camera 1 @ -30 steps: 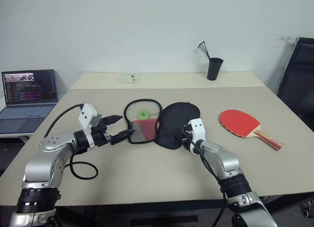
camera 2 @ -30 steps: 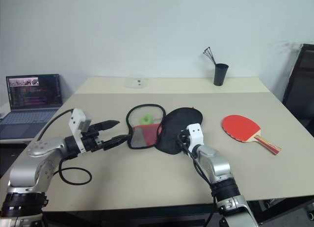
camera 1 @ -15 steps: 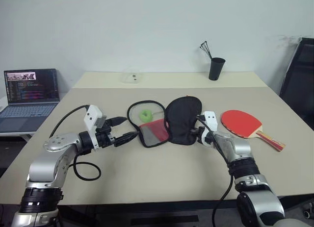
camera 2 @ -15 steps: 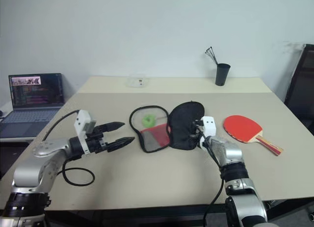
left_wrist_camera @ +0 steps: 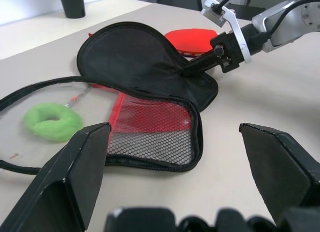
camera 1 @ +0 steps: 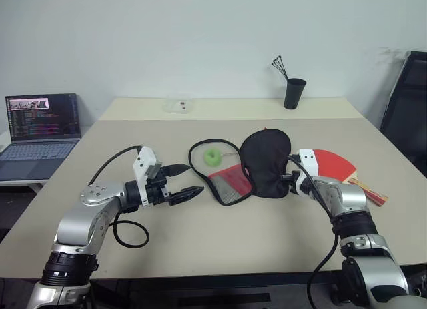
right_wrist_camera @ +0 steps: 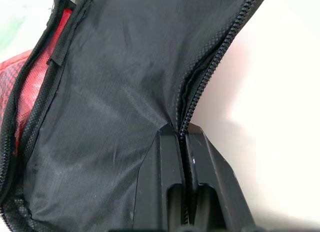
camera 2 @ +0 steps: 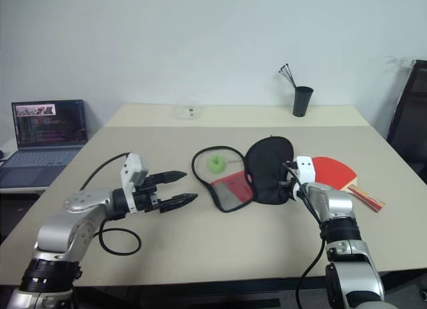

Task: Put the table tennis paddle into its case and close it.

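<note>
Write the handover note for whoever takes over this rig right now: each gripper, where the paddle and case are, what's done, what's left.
Right gripper: shut on the case, pinching the black flap's zipper edge.
Left gripper: open, holding nothing, beside the case's mesh half.
Case: unzipped, spread open mid-table; a green ring lies in it.
Paddle: on the table, partly behind the right gripper, not in the case.
Done: case open.
Left: insert paddle, zip shut.

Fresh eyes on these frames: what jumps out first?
The soft black-and-red paddle-shaped zip case lies splayed open mid-table, its black flap pinched at the zipper edge by the shut right tool. Just to the right of that flap sits the red-faced table tennis paddle, partly hidden. The left tool hovers wide open beside the case's mesh half, holding nothing.
</note>
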You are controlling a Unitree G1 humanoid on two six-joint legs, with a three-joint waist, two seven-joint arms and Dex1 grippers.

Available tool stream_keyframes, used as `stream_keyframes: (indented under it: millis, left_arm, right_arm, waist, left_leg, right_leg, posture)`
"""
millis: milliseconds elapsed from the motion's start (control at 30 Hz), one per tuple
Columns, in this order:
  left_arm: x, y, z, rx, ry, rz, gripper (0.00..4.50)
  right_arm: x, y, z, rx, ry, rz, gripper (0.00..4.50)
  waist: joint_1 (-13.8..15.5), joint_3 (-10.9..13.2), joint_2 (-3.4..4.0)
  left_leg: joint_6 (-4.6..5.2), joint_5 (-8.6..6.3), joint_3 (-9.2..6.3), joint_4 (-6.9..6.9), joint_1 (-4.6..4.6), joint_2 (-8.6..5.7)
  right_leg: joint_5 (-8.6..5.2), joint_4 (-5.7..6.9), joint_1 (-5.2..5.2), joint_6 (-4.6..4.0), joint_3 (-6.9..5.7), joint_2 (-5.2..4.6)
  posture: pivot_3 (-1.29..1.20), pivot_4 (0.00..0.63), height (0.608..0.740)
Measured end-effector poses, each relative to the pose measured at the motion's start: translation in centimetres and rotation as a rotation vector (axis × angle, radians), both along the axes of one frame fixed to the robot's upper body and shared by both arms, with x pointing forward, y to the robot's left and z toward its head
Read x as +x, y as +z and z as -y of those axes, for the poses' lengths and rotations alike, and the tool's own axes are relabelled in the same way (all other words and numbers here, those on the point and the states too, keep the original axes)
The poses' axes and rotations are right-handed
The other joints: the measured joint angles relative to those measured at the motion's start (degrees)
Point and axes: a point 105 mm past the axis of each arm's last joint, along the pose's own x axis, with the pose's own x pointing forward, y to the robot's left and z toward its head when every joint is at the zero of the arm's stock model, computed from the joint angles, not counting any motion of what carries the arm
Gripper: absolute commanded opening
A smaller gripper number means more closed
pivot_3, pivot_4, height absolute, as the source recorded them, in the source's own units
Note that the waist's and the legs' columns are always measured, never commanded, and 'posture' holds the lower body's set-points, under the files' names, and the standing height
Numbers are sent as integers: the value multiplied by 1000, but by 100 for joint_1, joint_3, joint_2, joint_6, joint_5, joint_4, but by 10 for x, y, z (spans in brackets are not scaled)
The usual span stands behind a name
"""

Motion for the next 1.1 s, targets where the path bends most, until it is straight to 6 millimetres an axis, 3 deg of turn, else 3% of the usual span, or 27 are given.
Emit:
stream_keyframes:
  millis: [233, 467, 667, 767, 900, 1100]
  left_arm:
    - [1, -1, 0, -2, -11, -9, 4500]
    - [1, -2, 2, -4, -15, -11, 4500]
    - [1, -4, 3, -10, -13, -13, 4500]
    - [1, -4, 5, -17, -14, -13, 4500]
    - [1, -5, 4, -21, -4, -14, 4500]
    - [2, -3, 9, -34, -20, -6, 4500]
  right_arm:
    - [-1, 1, 0, 7, 7, 1, 56]
    - [4, 0, 10, -16, -45, 31, 2348]
    - [5, 9, 38, -61, -95, 64, 4471]
    - [-3, 20, 41, -39, -22, 111, 4471]
    - [-22, 50, 53, -61, 102, 197, 4471]
    - [-32, 64, 116, -199, 22, 195, 4471]
  waist:
    - [0, 0, 0]
    - [-1, 0, 0]
    - [1, 0, 0]
    - [7, 2, 3]
    - [19, 5, 9]
    - [18, 6, 8]
  left_leg:
    - [0, 0, 0, 0, 0, 1]
    - [0, 0, 1, 0, 0, 0]
    - [0, 0, 1, 0, -1, 0]
    - [0, 0, -2, -1, -5, 0]
    - [1, -1, -3, 0, -9, -2]
    - [1, 0, 2, 1, -4, -8]
  right_leg:
    - [-12, 0, 0, 20, 0, 1]
    - [-12, 0, 0, 20, 1, 1]
    - [-12, -2, 0, 20, 1, 0]
    - [-13, -5, -1, 21, -1, 1]
    - [-13, -12, 0, 22, -3, -1]
    - [-13, -10, 2, 23, -1, 1]
  posture:
    - [0, 150, 740]
    - [0, 150, 740]
    - [0, 150, 740]
    - [0, 150, 740]
    - [0, 150, 740]
    - [0, 150, 740]
